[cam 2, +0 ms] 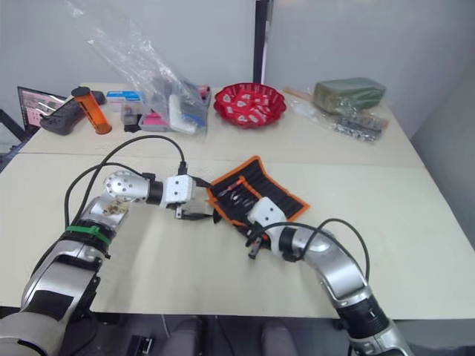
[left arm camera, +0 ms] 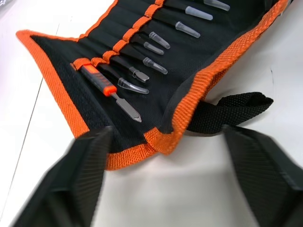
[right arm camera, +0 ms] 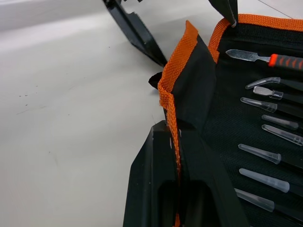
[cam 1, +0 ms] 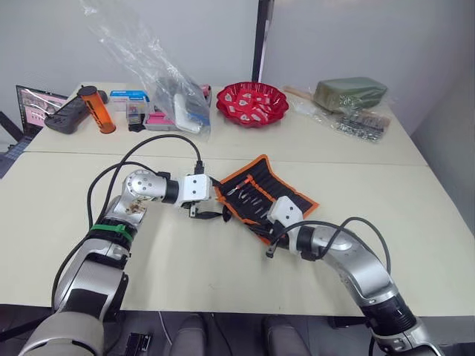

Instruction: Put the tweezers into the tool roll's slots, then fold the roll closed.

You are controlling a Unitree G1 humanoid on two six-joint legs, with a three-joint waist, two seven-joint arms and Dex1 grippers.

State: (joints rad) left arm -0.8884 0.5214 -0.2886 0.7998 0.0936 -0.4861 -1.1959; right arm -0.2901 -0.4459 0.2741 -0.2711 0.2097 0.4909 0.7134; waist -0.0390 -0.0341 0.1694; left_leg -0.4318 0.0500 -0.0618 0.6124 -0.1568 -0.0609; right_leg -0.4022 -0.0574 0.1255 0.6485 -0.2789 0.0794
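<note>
Now your right hand (right arm camera: 177, 189) is pinching the tool roll (cam 1: 263, 194)'s orange edge, left hand (left arm camera: 165, 189) gaping wide beside its strap (left arm camera: 227, 111), tweezers (left arm camera: 151, 61) sitting in slots.

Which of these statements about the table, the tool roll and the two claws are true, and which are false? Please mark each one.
1. The tool roll lies open on the table. True.
2. The right claw pinches the roll's orange edge. True.
3. The left claw grips the black strap. False: it is open, and the strap lies between its fingers untouched.
4. The tweezers lie loose on the table. False: they sit in the slots.
5. A red bowl stands beyond the roll. True.
</note>
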